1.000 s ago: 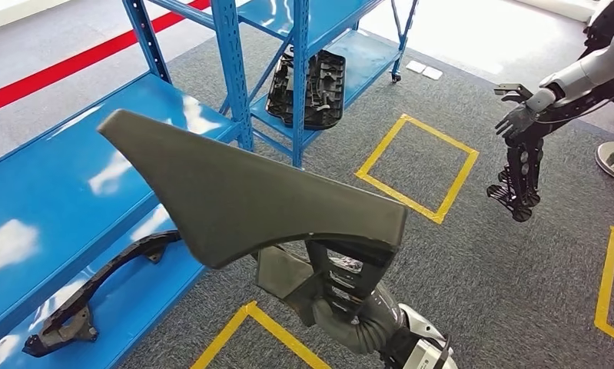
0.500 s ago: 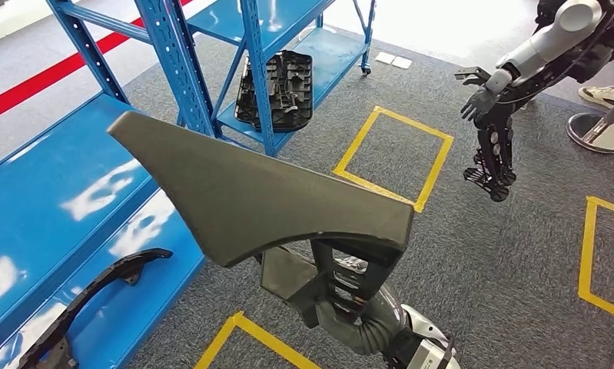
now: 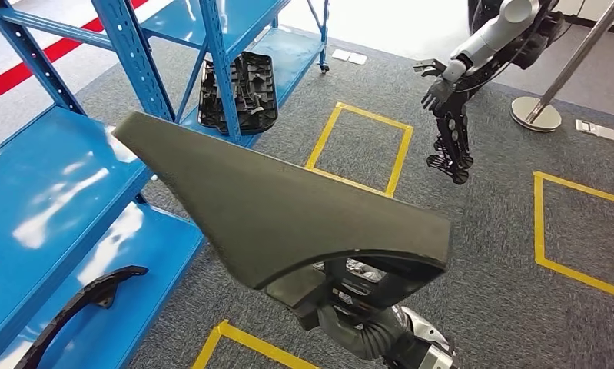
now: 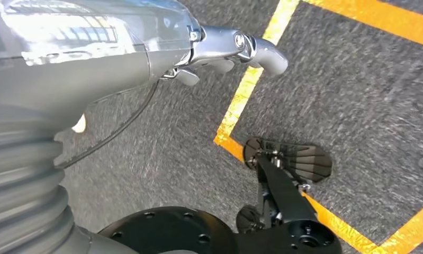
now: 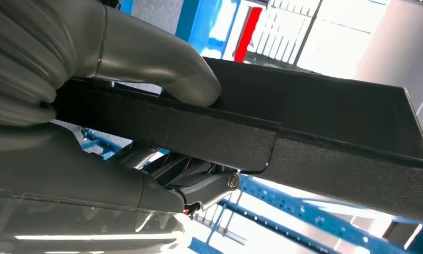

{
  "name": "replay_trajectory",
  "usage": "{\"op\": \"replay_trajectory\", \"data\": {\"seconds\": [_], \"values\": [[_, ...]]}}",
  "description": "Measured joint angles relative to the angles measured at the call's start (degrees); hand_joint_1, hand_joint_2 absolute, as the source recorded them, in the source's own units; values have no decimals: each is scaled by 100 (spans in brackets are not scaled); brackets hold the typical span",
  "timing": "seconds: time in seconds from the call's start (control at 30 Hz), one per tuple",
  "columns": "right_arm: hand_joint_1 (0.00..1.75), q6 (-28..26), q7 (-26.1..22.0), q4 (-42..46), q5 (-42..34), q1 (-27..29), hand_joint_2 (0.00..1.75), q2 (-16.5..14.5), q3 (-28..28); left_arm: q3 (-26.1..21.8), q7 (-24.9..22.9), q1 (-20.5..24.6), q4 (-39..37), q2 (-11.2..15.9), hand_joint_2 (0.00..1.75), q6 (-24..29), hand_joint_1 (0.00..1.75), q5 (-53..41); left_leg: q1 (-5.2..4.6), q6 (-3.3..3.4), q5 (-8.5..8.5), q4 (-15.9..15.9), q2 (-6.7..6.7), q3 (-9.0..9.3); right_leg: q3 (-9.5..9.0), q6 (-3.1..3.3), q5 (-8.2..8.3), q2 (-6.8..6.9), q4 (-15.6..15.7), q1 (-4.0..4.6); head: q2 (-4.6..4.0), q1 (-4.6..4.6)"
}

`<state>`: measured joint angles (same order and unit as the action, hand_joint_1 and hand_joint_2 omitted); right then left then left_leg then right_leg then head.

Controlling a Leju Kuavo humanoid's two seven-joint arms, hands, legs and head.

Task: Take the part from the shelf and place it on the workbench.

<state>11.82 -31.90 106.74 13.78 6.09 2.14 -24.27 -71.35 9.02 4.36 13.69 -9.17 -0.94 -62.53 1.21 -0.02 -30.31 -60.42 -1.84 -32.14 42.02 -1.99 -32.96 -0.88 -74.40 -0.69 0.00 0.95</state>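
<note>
A large dark grey wedge-shaped part point(image 3: 280, 207) fills the middle of the head view, held up over the carpet. My right hand point(image 3: 348, 301) grips it from below at its broad end and is mostly hidden under it. In the right wrist view the grey thumb point(image 5: 161, 69) presses on the part's black textured edge point(image 5: 331, 153), with fingers clamped underneath. The blue shelf point(image 3: 50, 192) stands to the left of the part. My left hand point(image 4: 235, 50) hangs beside my body over the carpet, holding nothing, fingers loosely apart.
A black curved part point(image 3: 77, 304) lies on the shelf's lower level. Black moulded parts point(image 3: 238, 92) lean on a farther blue rack. Another robot point(image 3: 472, 54) at the back right has an empty hand. Yellow tape squares point(image 3: 361, 146) mark the grey carpet.
The whole picture has shifted: the camera has turned right, away from the shelf, so the shelf and the other robot sit further left. The part stays gripped in my right hand.
</note>
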Motion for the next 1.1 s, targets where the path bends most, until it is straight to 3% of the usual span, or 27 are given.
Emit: {"op": "replay_trajectory", "data": {"seconds": [0.07, 0.13, 0.17, 0.23, 0.3, 0.4, 0.43, 0.47, 0.5, 0.53, 0.57, 0.63, 0.7, 0.73, 0.8, 0.83, 0.9, 0.97, 1.0, 1.03, 1.1], "values": [[175, 0, -35, 1, -5, -12, 175, -11, 16, -3, 36, 10, 10, 15, 175, 19, 0, -1, -3, -24, -28, 1, -83, 36, -372, 13, 375, 121, 749, 11, 0, -1], [175, 1, -60, 1, -10, -30, 175, -27, 24, -8, 64, 19, 19, 32, 175, 33, 0, 8, -26, -75, -58, 5, -143, 65, -660, 45, 552, 261, 1338, 54, 0, -2], [175, 2, -68, 1, -14, -32, 175, -34, 28, -11, 78, 22, 22, 42, 175, 37, 0, 15, -38, -103, -66, 20, -171, 79, -701, 62, 545, 294, 1435, 78, 0, -3], [175, 2, -81, 1, -23, -15, 175, -44, 39, -24, 100, 31, 28, 55, 175, 47, 0, 28, -41, -161, -76, 59, -215, 118, -704, 108, 544, 234, 1468, 85, 0, -7], [175, 1, -93, 2, -24, 6, 175, -52, 45, -37, 104, 42, 35, 69, 175, 63, 0, 29, -29, -205, -194, -72, -104, 92, -735, 179, 557, 173, 1509, 60, 0, -10], [175, -22, -123, 3, -4, 43, 175, -66, 53, -43, 23, 30, 40, 86, 175, 91, 0, 6, -27, -224, -697, -1079, 139, -353, -779, 266, 544, 75, 1526, 52, 0, -19], [175, -40, -132, 3, 6, 69, 175, -67, 57, -43, -16, 16, 40, 89, 175, 99, 0, -9, -29, -227, -804, -1422, 159, -525, -789, 276, 537, 27, 1524, 56, 0, -21], [175, -61, -141, 3, 17, 102, 175, -67, 64, -43, -48, 3, 41, 92, 175, 108, 0, -22, -29, -228, -799, -1580, 166, -619, -800, 281, 530, -27, 1521, 59, 0, -21], [175, -81, -150, 4, 26, 135, 175, -67, 74, -43, -71, -6, 42, 94, 175, 114, 0, -31, -25, -228, -676, -1504, 170, -608, -815, 279, 522, -87, 1515, 56, 0, -21], [175, -94, -155, 6, 33, 162, 175, -66, 84, -43, -85, -11, 42, 96, 175, 118, 0, -36, -18, -229, -463, -1211, 190, -499, -833, 269, 509, -149, 1507, 48, 0, -21], [175, -102, -159, 10, 41, 182, 175, -66, 92, -44, -92, -12, 43, 96, 175, 121, 0, -35, -4, -230, -235, -802, 257, -337, -849, 248, 491, -208, 1493, 38, 0, -21], [175, -103, -160, 25, 67, 201, 175, -64, 98, -49, -85, -11, 43, 97, 175, 120, 0, -17, 17, -224, 5, -174, 449, -80, -848, 191, 458, -311, 1450, 39, 0, -21], [175, -103, -149, 45, 134, 219, 175, -62, 98, -68, -51, -8, 43, 97, 175, 114, 0, 20, 2, -184, 2, -33, 523, -20, -827, 134, 463, -390, 1446, 37, 0, -20], [175, -103, -138, 52, 180, 228, 175, -61, 97, -79, -17, -4, 43, 97, 175, 107, 0, 37, -2, -148, 9, -31, 482, -22, -819, 109, 474, -427, 1462, 26, 0, -19], [175, -103, -121, 60, 246, 236, 175, -59, 93, -96, 60, 15, 45, 98, 175, 80, 0, 53, 3, -73, 25, -11, 387, -14, -769, 67, 412, -352, 1375, 18, 0, -16], [175, -103, -109, 67, 267, 231, 175, -58, 88, -99, 102, 24, 46, 98, 175, 62, 0, 57, 12, -42, 31, 0, 330, -11, -672, 53, 300, -264, 1183, 19, 0, -13], [175, -107, -75, 82, 307, 225, 175, -60, 70, -103, 164, 32, 48, 99, 175, 31, 0, 61, 7, -5, 23, 6, 205, -8, -316, 34, -34, -89, 480, 17, 0, -8], [175, -120, -26, 91, 372, 241, 175, -61, 41, -104, 206, 34, 47, 96, 175, -4, 0, 60, 0, 6, 7, 6, 72, -4, 6, 23, -205, -39, -112, 6, 0, -8], [175, -133, -1, 104, 414, 253, 175, -61, 20, -104, 218, 41, 46, 90, 175, -20, 0, 51, -1, 4, -3, 6, 14, 4, 24, 20, -133, -24, -115, 4, 0, -8], [175, -146, 21, 130, 457, 262, 175, -62, -9, -104, 225, 50, 45, 82, 175, -36, 0, 38, 0, -2, -16, 6, -39, 18, -76, 21, 37, 3, 112, 3, 0, -8], [175, -169, 54, 208, 526, 270, 175, -66, -74, -104, 226, 68, 43, 64, 175, -59, 0, 1, -9, -35, -52, 5, -123, 59, -462, 29, 415, 163, 901, 25, 0, -8]]}}
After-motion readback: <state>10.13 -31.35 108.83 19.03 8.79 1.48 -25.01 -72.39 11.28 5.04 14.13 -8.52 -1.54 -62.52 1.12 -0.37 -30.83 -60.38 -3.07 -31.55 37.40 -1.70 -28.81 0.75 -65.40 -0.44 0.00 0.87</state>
